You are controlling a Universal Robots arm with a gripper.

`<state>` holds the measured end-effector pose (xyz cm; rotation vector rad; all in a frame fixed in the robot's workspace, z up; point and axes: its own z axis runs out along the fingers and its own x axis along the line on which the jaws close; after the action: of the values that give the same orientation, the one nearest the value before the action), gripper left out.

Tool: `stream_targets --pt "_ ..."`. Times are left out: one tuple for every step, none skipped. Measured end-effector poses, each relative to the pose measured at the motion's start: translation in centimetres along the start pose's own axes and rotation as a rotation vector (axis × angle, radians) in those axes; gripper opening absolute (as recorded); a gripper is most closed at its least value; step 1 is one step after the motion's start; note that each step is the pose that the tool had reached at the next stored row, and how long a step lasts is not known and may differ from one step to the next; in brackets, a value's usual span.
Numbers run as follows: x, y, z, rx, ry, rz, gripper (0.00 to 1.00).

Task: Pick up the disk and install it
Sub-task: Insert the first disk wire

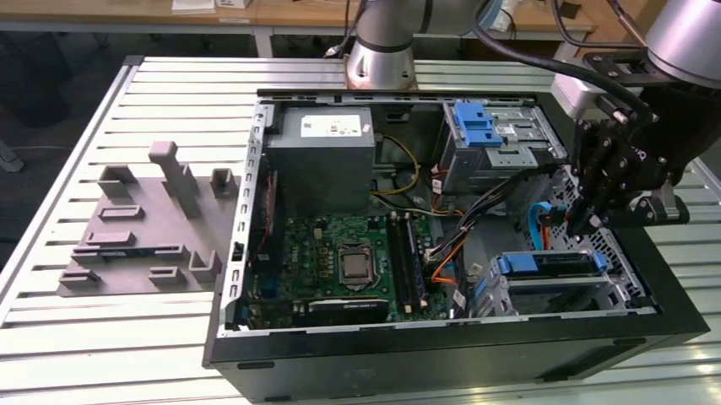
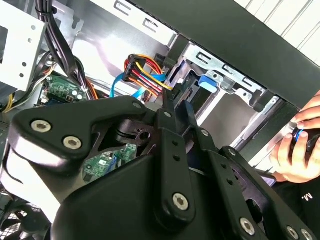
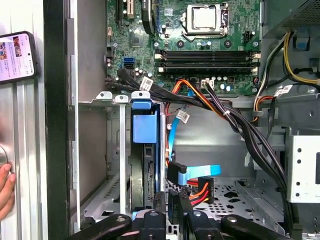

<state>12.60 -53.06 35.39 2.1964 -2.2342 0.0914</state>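
Note:
The disk, framed by its blue carrier, sits in the lower drive bay at the front corner of the open computer case, on the exterior view's right. In the first wrist view the disk stands on edge between the bay's metal rails, blue tab toward the motherboard. My gripper hangs just above that bay, beside the blue data cable. Its black fingers stand close together with nothing between them. In the first wrist view my gripper hovers near the cable plugs beside the disk.
A grey power supply box, the green motherboard and an upper drive cage with a blue latch fill the case. Cable bundles cross beside the bay. A grey fixture plate lies on the table. A person's hand and phone are beside the case.

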Motion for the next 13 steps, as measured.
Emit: stream_targets --pt "-0.08 0.03 -0.03 0.0013 0.0006 0.000 0.24" --pt "-0.16 0.04 -0.06 0.0023 0.0011 0.000 0.24" --pt "-0.27 0.04 -0.08 0.0032 0.0022 0.000 0.24" --pt "-0.40 0.05 -0.09 0.0038 0.0032 0.000 0.24" --pt "-0.54 0.06 -0.10 0.0042 0.0040 0.000 0.24" --pt "-0.66 0.08 -0.10 0.0046 0.0044 0.000 0.24" --pt "-0.78 0.10 -0.11 0.0050 0.0046 0.000 0.24" --pt "-0.90 0.13 -0.12 0.0055 0.0048 0.000 0.24" --pt "-1.02 0.18 -0.17 0.0065 0.0051 0.000 0.24" --pt "-1.15 0.23 -0.21 0.0081 0.0059 0.000 0.24" --pt "-1.21 0.25 -0.21 0.0096 0.0077 0.000 0.24" --pt "-1.24 0.24 -0.21 0.0107 0.0127 0.000 0.24" --pt "-1.25 0.24 -0.20 0.0115 0.0187 0.000 0.24"
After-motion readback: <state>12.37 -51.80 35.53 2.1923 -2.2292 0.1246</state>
